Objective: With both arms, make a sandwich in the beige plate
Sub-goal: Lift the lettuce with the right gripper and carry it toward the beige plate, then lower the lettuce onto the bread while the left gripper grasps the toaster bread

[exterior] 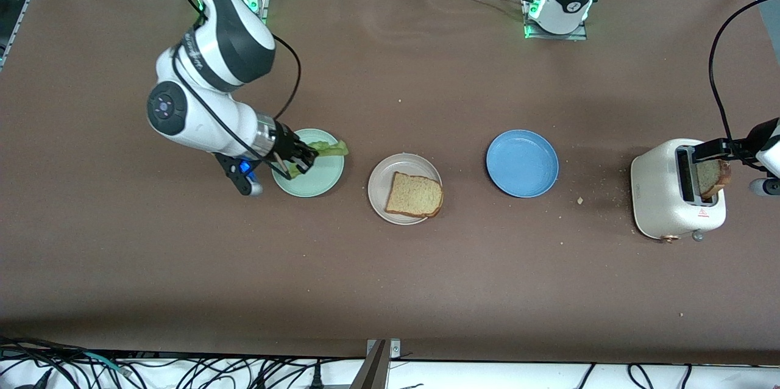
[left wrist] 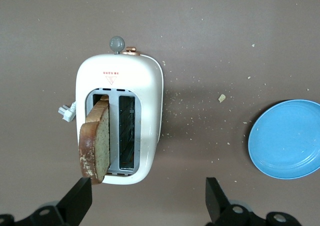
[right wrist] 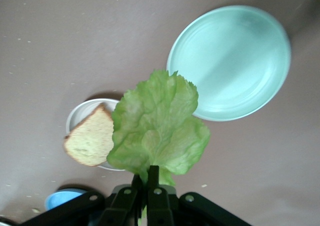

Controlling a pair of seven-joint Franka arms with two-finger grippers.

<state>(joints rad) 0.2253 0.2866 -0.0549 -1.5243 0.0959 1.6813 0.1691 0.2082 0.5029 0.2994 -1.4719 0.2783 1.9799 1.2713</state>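
My right gripper [exterior: 308, 160] [right wrist: 147, 173] is shut on the stem end of a ruffled green lettuce leaf [exterior: 328, 148] [right wrist: 155, 126] and holds it high over the mint-green plate [exterior: 317, 182]. One slice of brown toast [exterior: 416, 195] [right wrist: 90, 141] lies on the beige plate [exterior: 381, 178] [right wrist: 77, 117] at mid-table. A second slice [exterior: 713, 177] [left wrist: 97, 146] sticks up out of the white toaster [exterior: 670, 194] [left wrist: 147, 86]. My left gripper [exterior: 722, 148] [left wrist: 146, 201] hangs open over the toaster, one finger [left wrist: 77, 201] close beside that slice, gripping nothing.
An empty blue plate [exterior: 522, 163] [left wrist: 287, 146] sits between the beige plate and the toaster. Crumbs [exterior: 580, 200] lie scattered near the toaster. The left arm's black cable [exterior: 719, 72] loops up toward that arm's end of the table.
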